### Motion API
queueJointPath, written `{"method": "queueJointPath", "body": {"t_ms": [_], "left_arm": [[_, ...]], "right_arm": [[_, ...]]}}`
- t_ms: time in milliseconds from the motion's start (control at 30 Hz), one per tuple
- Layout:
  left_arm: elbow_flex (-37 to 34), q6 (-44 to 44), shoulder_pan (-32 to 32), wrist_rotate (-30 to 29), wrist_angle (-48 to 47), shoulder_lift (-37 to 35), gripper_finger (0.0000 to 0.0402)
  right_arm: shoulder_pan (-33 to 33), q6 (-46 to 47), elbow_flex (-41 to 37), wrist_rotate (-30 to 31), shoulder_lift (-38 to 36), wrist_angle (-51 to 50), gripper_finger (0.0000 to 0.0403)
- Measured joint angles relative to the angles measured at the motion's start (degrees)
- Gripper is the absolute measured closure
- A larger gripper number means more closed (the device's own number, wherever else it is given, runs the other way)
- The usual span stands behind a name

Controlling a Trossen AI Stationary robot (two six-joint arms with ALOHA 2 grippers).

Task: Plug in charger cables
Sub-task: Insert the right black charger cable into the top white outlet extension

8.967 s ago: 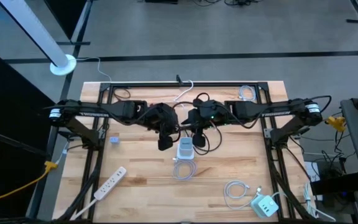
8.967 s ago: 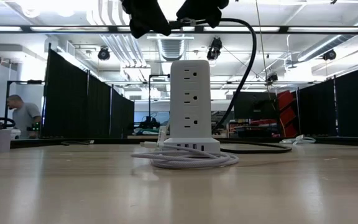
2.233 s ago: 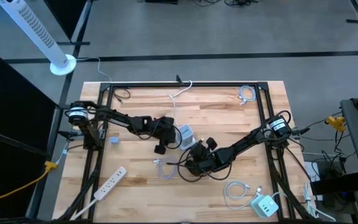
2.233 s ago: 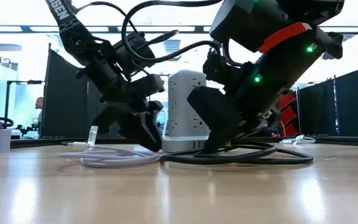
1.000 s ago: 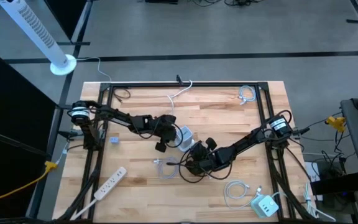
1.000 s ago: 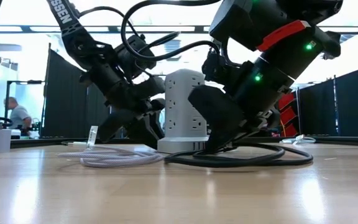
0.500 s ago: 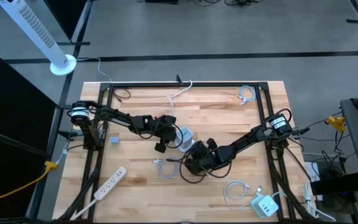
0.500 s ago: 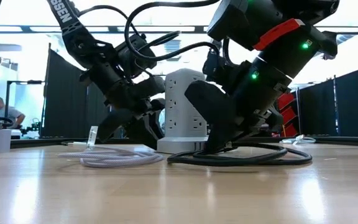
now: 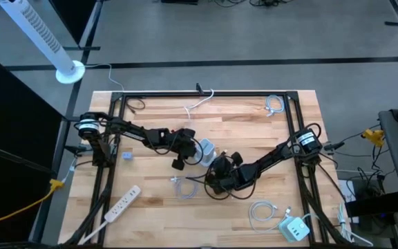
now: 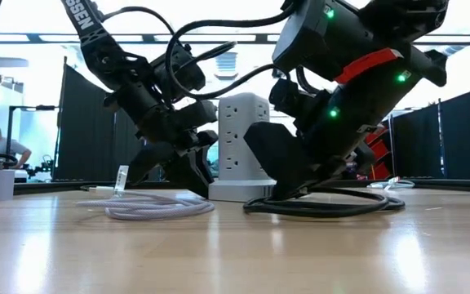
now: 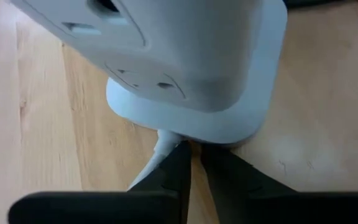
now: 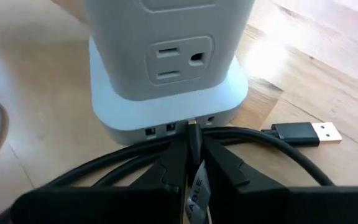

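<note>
While my right tool (image 12: 193, 155) pinches the black cable's (image 12: 272, 155) plug at the power tower's (image 12: 166, 56) base ports, my left tool (image 11: 192, 163) is nearly clenched beside a white cable (image 11: 160, 149) at the base's other side, mid-bench (image 9: 254, 131).

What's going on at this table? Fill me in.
Both arms work at the white tower power strip mid-table. The right gripper is shut on the black cable's plug, held at a port in the tower's base. The left gripper, nearly shut, pinches a white cable at the base's other side. More white cable loops lie alongside.
</note>
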Motion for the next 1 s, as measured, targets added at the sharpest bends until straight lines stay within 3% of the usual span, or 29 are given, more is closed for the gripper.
{"method": "queueJointPath", "body": {"t_ms": [167,633,1000], "left_arm": [[-0.1,1.5,0.1,0.0,-1.4,-2.0,0.0371],[-0.4,1.6,0.4,-1.5,-6.2,-4.9,0.037],[-0.7,1.6,0.5,-1.1,-6.3,-4.9,0.0372]], "right_arm": [[0.3,-2.8,0.4,-5.1,-1.9,0.0,0.038],[-1.2,-8.3,4.1,-6.6,-3.3,-1.2,0.038],[-5.2,-9.5,1.0,-7.6,-2.5,-0.1,0.038]]}}
